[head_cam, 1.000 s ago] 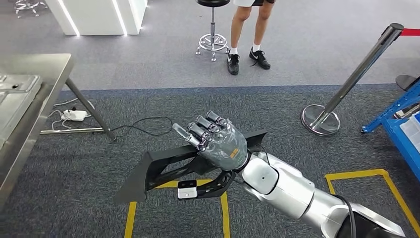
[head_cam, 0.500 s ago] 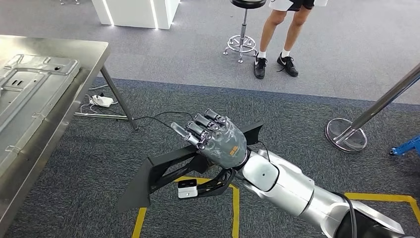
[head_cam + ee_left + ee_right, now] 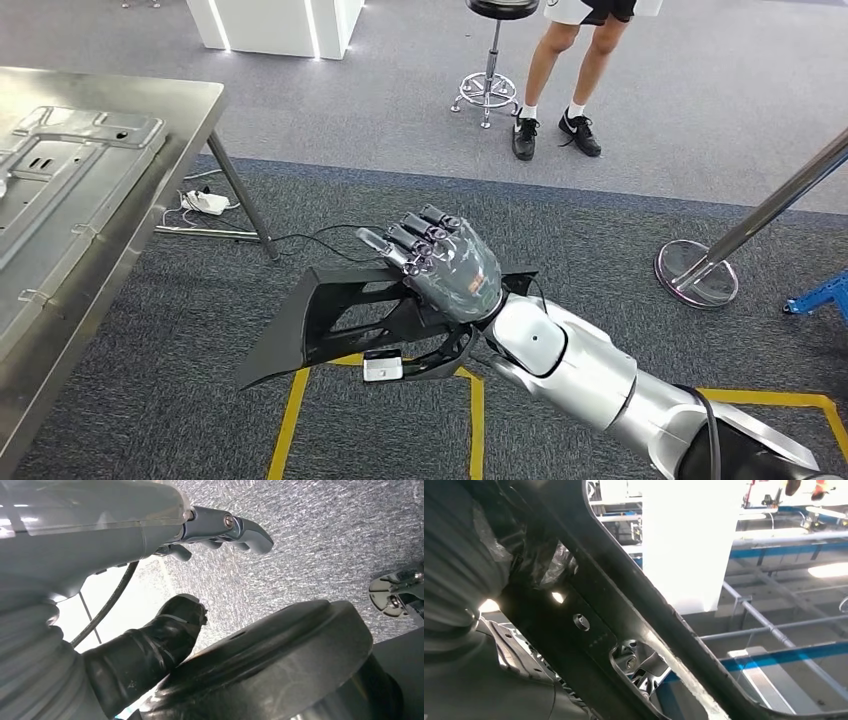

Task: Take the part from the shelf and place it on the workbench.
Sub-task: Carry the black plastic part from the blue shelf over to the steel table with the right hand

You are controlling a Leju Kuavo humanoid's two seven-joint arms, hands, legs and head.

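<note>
Right hand (image 3: 447,268) raised mid-picture on a silver arm, grey-black shell palm down, fingers curled over the upper edge of one black part (image 3: 340,318) and gripping it above the floor. Part flat, matte black, roughly wedge-shaped with cut-out openings, stretching out past the fingertips toward the workbench side. In the right wrist view, same part (image 3: 624,605) seen close as a dark bar with a small round hole, right hand (image 3: 459,580) wrapped round it. No readable writing on part or hand. Small white-and-grey block just under the wrist, fixed to a black bracket.

Left hand (image 3: 220,527) in the left wrist view: metal-tipped fingers loosely bent, dark thumb apart from them, nothing between; holding nothing.

Below the right hand, dark speckled carpet with yellow tape lines (image 3: 290,420) forming box outlines. Beyond the part's far end, one stainless steel workbench (image 3: 190,100), smooth and shiny, with slanted legs; on it a pressed sheet-metal panel (image 3: 60,170) with ribs and slots. Under the bench a white power strip (image 3: 205,203) with black cable trailing over the carpet toward the hand.

Out to the arm's side, one chrome stanchion post (image 3: 745,225) on a round base, and a blue frame corner. Farther on, lighter grey carpet, one black stool (image 3: 490,60) on a chrome base, a person's two legs (image 3: 560,70) in black shoes, and a white cabinet (image 3: 275,25) with light strips.
</note>
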